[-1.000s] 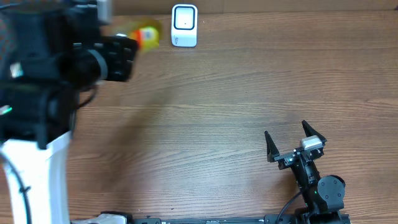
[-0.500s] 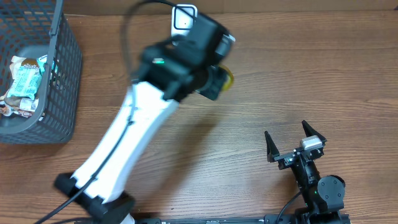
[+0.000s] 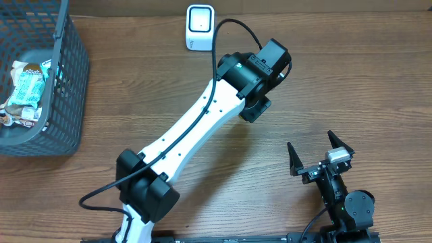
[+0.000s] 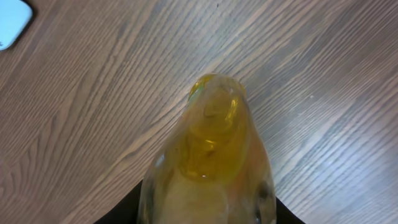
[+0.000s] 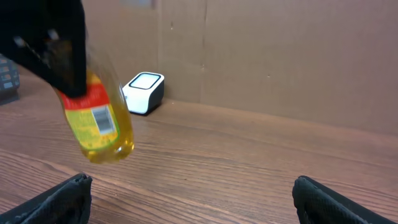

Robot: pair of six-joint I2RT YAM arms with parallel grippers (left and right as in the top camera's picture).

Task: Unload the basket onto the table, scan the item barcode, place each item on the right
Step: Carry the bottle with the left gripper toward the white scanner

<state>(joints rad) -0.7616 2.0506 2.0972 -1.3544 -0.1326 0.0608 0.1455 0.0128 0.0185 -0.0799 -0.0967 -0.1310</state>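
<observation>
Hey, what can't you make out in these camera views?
Overhead: bottle hidden under the left gripper.
Right wrist: bottle's top covered by that gripper; barcode digits too blurred to read.
Left wrist: scanner cut off at the top-left corner; bottle seen end-on, label out of sight.
Overhead: basket cropped by the left edge.

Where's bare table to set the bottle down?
Widest bare wood: right of the scanner, above the right gripper. There is also room between the wire basket and the left arm. Clear: the stretch from the scanner to the held bottle.
</observation>
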